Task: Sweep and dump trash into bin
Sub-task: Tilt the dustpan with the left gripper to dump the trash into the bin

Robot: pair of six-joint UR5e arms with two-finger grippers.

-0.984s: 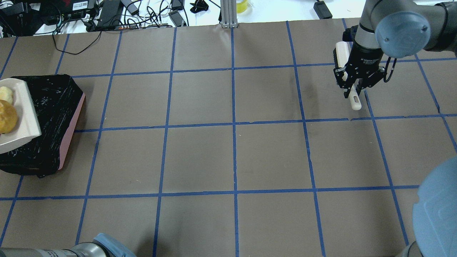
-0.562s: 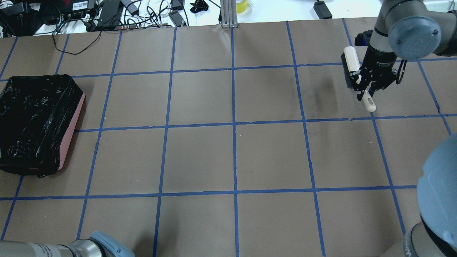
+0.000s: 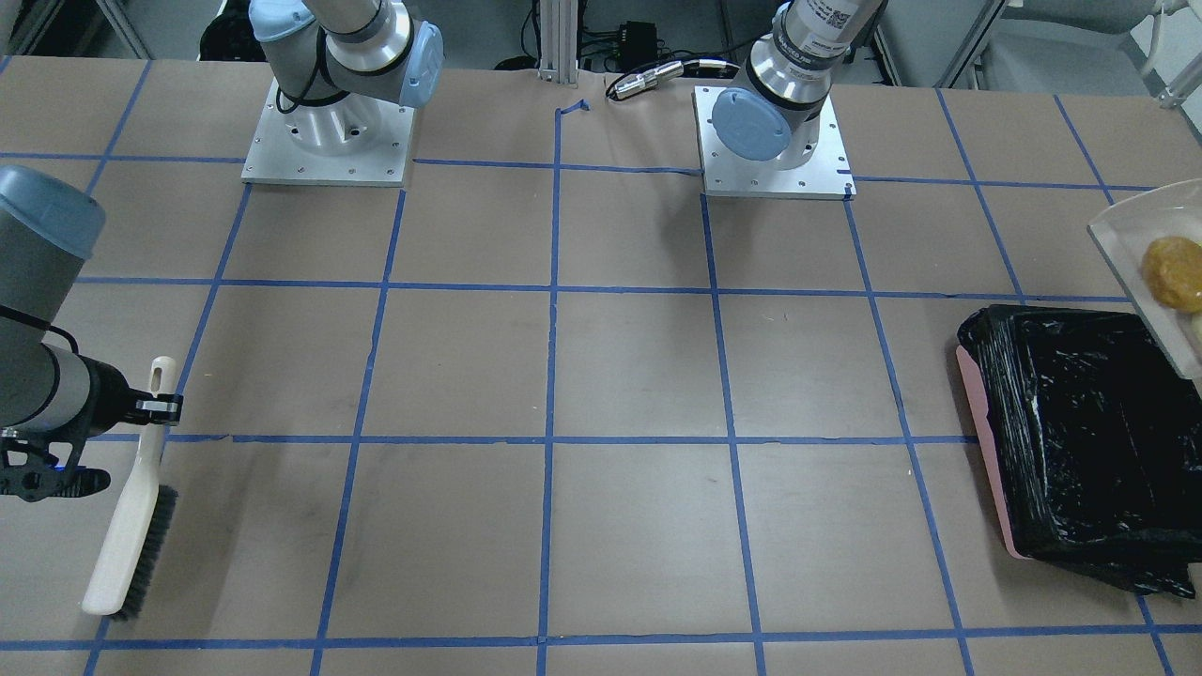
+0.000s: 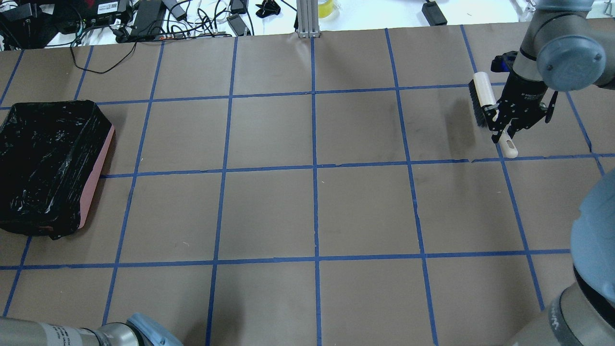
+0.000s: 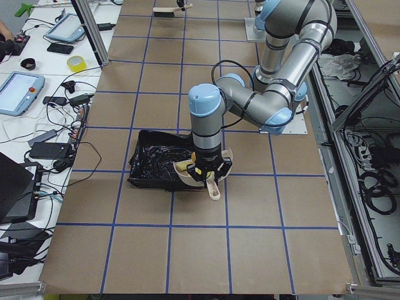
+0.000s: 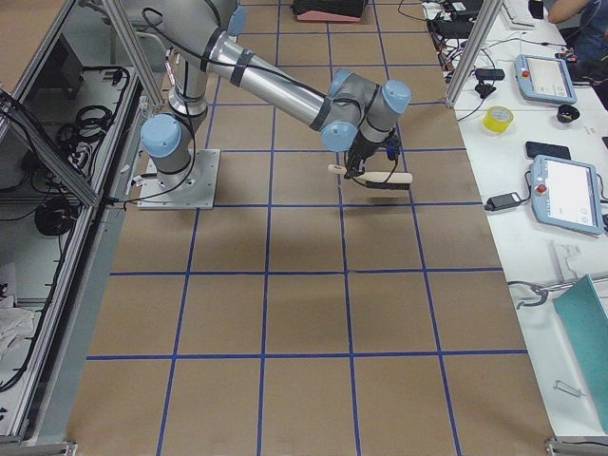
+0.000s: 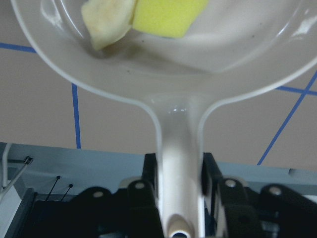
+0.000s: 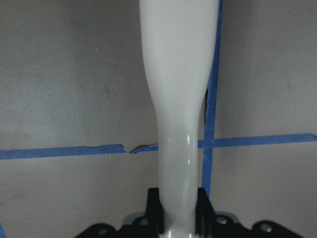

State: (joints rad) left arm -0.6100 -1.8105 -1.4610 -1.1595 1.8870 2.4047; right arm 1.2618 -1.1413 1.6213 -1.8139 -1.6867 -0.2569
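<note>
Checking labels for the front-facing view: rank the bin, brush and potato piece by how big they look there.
1. bin: largest by far, though it runs off the view's right edge.
2. brush: long but thin.
3. potato piece, in the dustpan: smallest.

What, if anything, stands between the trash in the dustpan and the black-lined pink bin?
Nothing visible does. The off-white plastic dustpan, gripped by the left claw, holds the trash pieces at the edge of the open, uncovered rectangular pink bin lined with black plastic.
</note>
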